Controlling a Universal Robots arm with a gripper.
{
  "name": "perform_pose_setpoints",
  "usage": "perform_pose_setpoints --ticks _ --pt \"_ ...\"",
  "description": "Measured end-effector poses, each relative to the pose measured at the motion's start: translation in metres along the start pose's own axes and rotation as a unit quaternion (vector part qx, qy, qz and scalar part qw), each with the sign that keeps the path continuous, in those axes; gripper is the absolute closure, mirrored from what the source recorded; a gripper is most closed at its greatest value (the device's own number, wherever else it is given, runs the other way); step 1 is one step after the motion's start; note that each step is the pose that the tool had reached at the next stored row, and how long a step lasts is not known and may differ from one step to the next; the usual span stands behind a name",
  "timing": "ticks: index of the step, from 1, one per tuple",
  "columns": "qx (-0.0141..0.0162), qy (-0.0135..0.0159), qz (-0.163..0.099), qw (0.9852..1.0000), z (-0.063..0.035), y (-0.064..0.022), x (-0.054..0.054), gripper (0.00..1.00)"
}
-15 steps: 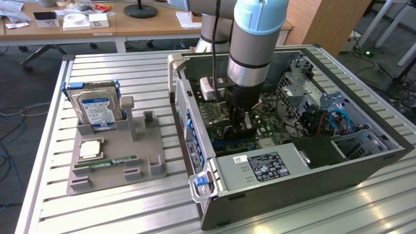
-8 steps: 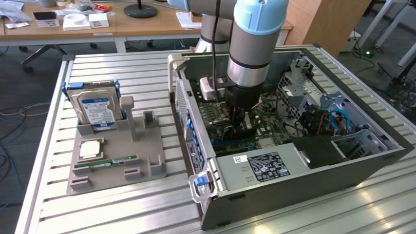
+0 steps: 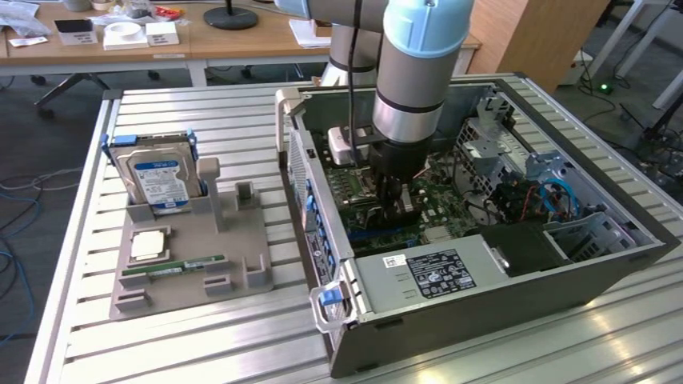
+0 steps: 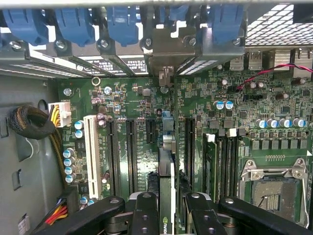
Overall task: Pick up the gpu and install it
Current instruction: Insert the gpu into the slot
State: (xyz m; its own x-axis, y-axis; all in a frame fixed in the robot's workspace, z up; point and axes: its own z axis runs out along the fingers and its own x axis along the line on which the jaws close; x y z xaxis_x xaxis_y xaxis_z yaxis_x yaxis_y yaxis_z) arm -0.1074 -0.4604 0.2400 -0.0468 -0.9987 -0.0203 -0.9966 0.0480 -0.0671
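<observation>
In the exterior view, the gripper (image 3: 393,210) is seen lowered deep into the open computer case (image 3: 597,264) on the slatted tabletop (image 3: 213,344), just above the motherboard (image 3: 449,204). The installation step is judged to be in hand: the gpu is already off the grey parts tray (image 3: 187,272), where a hard drive (image 3: 156,178) with a blue-and-white label, a processor (image 3: 147,244) and a green memory stick (image 3: 173,267) are left. White labels on the power supply (image 3: 427,276) cannot be read.

In the wrist view, the gpu (image 4: 165,205) is held edge-on between the black fingers (image 4: 145,215), closed narrowly on the card, its silver bracket (image 4: 166,56) near the rear slot openings. It stands over the expansion slots (image 4: 131,154), beside the empty processor socket (image 4: 274,188). Seating is judged to call for exact alignment with one slot, then a straight press down. A green logo on the card's edge reads NVIDIA.
</observation>
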Motion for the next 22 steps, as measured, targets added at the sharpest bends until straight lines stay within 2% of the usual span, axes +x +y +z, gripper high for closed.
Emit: perform_pose_setpoints --ticks 22 --pt "0.0008 0.0003 0.000 1.0000 0.0018 0.0032 0.0002 0.74"
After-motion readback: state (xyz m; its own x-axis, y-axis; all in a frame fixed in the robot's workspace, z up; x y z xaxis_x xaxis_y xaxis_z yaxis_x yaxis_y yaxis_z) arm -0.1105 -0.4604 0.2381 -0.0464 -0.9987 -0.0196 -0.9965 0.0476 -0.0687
